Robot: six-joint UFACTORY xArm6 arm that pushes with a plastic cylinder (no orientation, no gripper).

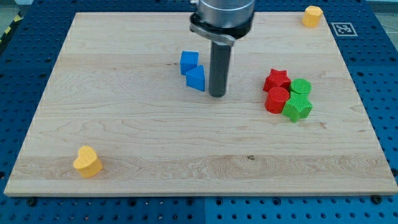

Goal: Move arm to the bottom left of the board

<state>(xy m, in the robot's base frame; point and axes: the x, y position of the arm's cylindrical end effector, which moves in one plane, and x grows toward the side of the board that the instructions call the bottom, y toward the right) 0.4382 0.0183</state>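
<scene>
- My tip [217, 95] rests on the wooden board [124, 124] just above the board's centre, at the lower end of a straight dark rod that hangs from a grey collar at the view's top.
- There is no hand on this arm, only the rod, so nothing is gripped and no open or closed state applies.
- The blue triangular block [196, 78] lies just beside my tip at about 10 o'clock, with a thin gap showing between them.
- The blue cube-like block [189, 61] touches that triangular block at its 11 o'clock side.
- At 3 o'clock from my tip, well apart, 4 blocks sit packed together: the red star [276, 79], the red cylinder [277, 99], the green cylinder [301, 87] and the green star [298, 108].
- In that cluster the 2 red blocks take the 9 o'clock side and the 2 green blocks the 3 o'clock side, each touching its neighbours.
- The yellow heart-shaped block [87, 162] sits near the board's bottom left corner, at about 8 o'clock from my tip and far from it.
- The yellow hexagonal block [312, 15] sits at the board's top right edge, at about 2 o'clock from my tip.
- The board lies on a blue perforated desk [385, 74].
</scene>
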